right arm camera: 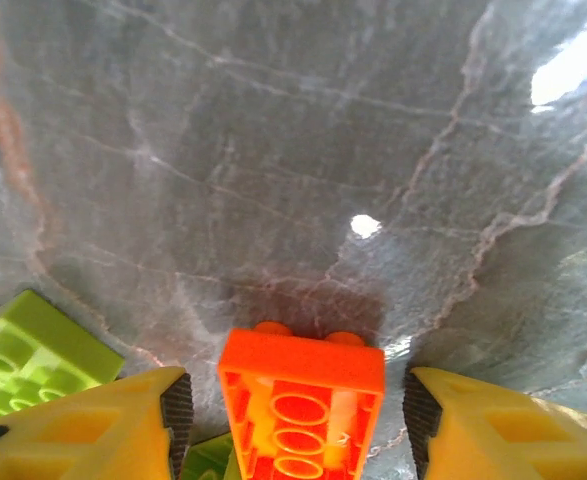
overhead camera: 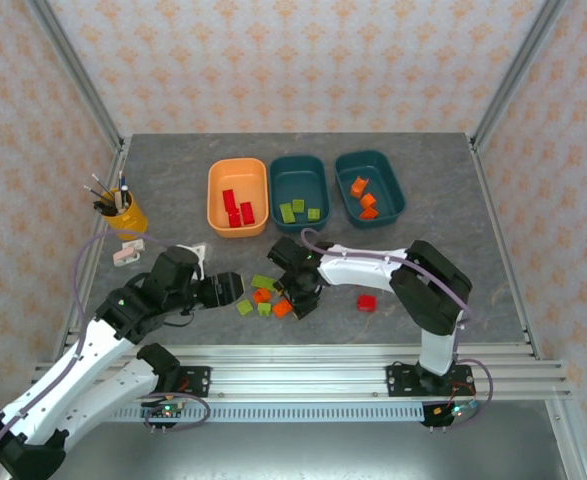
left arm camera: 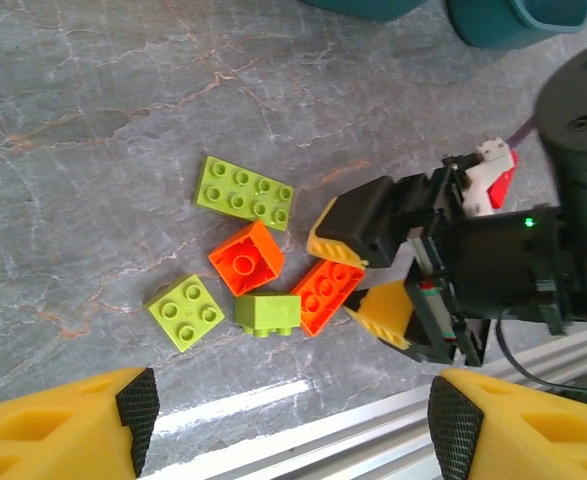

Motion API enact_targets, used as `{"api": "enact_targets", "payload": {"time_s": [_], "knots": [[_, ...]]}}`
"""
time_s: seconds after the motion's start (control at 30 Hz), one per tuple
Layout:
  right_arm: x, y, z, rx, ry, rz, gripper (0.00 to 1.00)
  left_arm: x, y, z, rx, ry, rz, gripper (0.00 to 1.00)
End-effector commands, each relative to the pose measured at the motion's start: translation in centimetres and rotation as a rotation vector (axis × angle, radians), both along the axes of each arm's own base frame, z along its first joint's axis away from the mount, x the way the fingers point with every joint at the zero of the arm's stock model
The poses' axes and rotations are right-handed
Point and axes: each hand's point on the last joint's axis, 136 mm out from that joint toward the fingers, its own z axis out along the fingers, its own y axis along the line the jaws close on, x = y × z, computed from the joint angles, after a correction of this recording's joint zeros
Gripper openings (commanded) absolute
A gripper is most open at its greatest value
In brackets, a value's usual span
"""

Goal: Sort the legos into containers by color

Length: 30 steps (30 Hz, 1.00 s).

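Note:
Loose legos lie at the table's front centre: a lime green flat brick, an orange square one, two smaller green ones and an orange brick. My right gripper stands open astride that orange brick, with a gap at each pad. My left gripper is open just left of the pile, holding nothing. A red lego lies apart to the right. The light orange container holds red bricks, the middle teal one green, the right teal one orange.
A yellow pen cup stands at the left edge, with a small white object in front of it. An aluminium rail runs along the near table edge, close in front of the loose bricks. Frame posts rise at the back corners.

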Motion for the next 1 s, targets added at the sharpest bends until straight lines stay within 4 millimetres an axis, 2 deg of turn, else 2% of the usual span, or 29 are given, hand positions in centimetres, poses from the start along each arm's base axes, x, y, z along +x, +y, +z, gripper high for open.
{"api": "enact_targets", "payload": {"time_s": [0.0,0.13,0.37,0.63,0.73,0.87,0.97], "knots": [[-0.2,0.6,-0.8,0.008,0.023,-0.042,0.56,-1.3,-0.1,-0.8,0.004,0.028,-0.046,0.75],[0.0,1.1,-1.1,0.007,0.026,-0.037,0.49,-1.4,-0.1,-0.7,-0.007,0.023,-0.04,0.76],[-0.1,0.4,-1.8,-0.041,0.037,-0.057,0.37,-1.3,-0.2,-0.4,-0.016,0.016,-0.041,0.76],[0.8,0.0,-0.7,-0.095,0.003,-0.051,0.29,-1.1,-0.2,-0.3,-0.013,0.01,-0.037,0.76],[2.8,-0.7,2.4,-0.129,-0.103,-0.025,0.28,-0.8,-0.4,0.2,-0.023,0.0,-0.036,0.76],[6.2,-4.4,8.2,-0.23,-0.272,0.001,0.28,0.4,-1.4,1.9,-0.062,-0.032,-0.04,0.77],[8.3,-7.7,11.4,-0.28,-0.356,0.002,0.28,1.9,-2.7,3.6,-0.096,-0.055,-0.045,0.77]]}}
